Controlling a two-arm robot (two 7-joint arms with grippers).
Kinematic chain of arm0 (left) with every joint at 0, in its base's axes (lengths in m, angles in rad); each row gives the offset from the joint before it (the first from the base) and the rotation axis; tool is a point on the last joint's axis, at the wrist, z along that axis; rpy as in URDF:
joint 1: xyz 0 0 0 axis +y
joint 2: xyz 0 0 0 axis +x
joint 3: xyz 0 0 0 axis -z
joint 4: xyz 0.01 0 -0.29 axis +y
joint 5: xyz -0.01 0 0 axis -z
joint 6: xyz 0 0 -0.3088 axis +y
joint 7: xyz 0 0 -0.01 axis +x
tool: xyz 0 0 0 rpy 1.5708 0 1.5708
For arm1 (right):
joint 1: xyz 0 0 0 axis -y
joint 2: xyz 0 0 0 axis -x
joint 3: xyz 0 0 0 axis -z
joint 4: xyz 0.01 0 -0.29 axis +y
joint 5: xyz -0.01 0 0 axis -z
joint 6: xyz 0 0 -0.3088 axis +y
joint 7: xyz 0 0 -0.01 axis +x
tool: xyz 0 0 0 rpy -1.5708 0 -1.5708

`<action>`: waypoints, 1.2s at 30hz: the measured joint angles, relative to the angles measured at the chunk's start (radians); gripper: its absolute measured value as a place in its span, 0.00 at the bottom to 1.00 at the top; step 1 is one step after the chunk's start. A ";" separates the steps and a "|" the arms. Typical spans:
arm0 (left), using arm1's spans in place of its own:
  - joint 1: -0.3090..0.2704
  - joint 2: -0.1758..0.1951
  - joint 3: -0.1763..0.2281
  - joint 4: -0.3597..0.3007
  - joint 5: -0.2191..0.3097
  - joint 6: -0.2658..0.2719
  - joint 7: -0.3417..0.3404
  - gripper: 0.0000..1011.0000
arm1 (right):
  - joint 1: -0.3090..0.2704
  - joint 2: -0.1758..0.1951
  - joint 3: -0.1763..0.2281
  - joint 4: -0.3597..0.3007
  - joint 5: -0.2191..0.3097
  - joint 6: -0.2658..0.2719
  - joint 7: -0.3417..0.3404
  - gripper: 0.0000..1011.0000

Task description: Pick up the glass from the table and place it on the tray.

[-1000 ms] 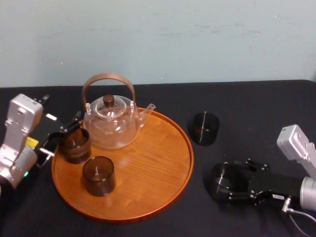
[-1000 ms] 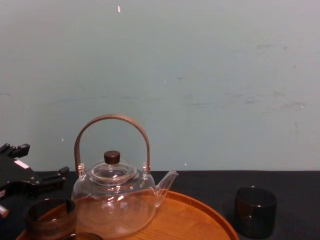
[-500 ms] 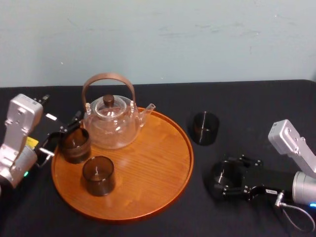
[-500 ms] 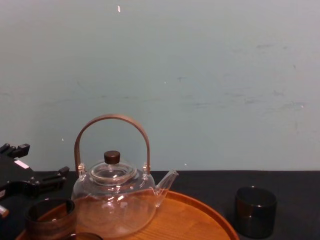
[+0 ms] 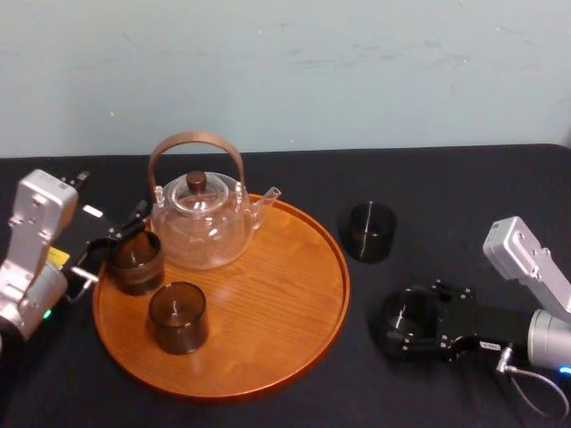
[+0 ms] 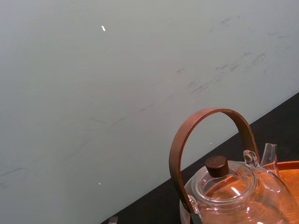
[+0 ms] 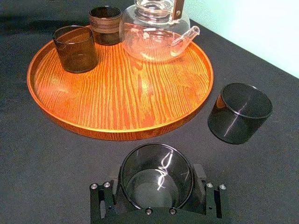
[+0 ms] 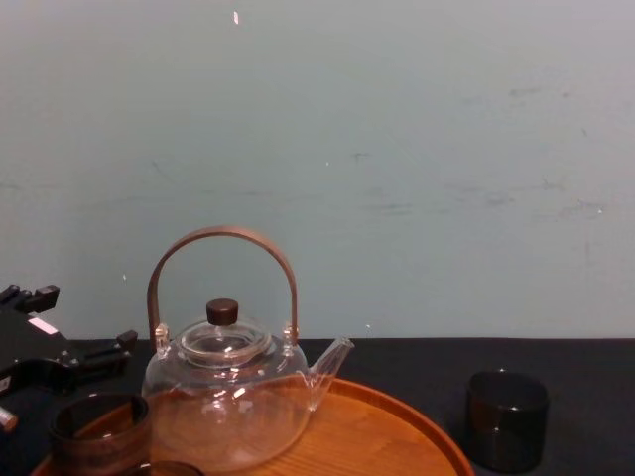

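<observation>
Right gripper [image 5: 417, 323] open around glass [image 7: 156, 163] – on the table [image 5: 464, 196], just right of tray [image 5: 268, 303].
Glass empty, jaws open on both sides, barely shifted over the last second. Tray holds two glasses [image 5: 177, 316], both empty, and a teapot [image 5: 201, 227] – contents unclear. Left gripper [image 5: 111, 243] spread open at its left rim. Spare dark glass [image 5: 370, 232] farther back.

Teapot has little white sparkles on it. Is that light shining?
Yes: in the left wrist view, light glints off the teapot and its clear lid; in the right wrist view, bright streaks curve inside the glass that the right tool reaches around.
</observation>
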 joint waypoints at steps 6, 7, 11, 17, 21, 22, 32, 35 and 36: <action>0.000 0.000 0.000 0.000 0.000 0.000 0.000 0.99 | -0.001 0.000 0.001 0.000 0.001 -0.001 0.001 0.90; 0.000 0.000 0.000 0.000 0.000 0.000 0.000 0.99 | -0.001 0.000 0.001 0.000 0.002 -0.001 0.001 0.90; 0.000 0.000 0.000 0.000 0.000 0.000 0.000 0.99 | -0.001 0.000 0.001 0.000 0.002 0.000 0.001 0.90; 0.000 0.000 0.000 0.000 0.000 0.000 0.000 0.99 | -0.001 0.000 0.002 0.000 0.002 -0.001 0.002 0.90; 0.000 0.000 0.000 0.000 0.000 0.000 0.000 0.99 | -0.002 0.004 0.007 -0.001 0.013 -0.002 0.004 0.90; 0.000 0.000 0.000 0.000 0.000 0.000 0.000 0.99 | -0.002 0.005 0.008 -0.002 0.015 -0.003 0.005 0.90; 0.000 0.000 0.000 0.000 0.000 0.000 0.000 0.99 | 0.039 0.010 0.017 -0.010 0.038 -0.021 0.028 0.90; 0.000 0.000 0.000 0.000 0.000 0.000 0.000 0.99 | 0.064 0.003 0.013 -0.006 0.039 -0.027 0.033 0.90; 0.000 0.000 0.000 0.000 0.000 0.000 0.000 0.99 | 0.071 0.000 0.011 -0.004 0.038 -0.029 0.035 0.90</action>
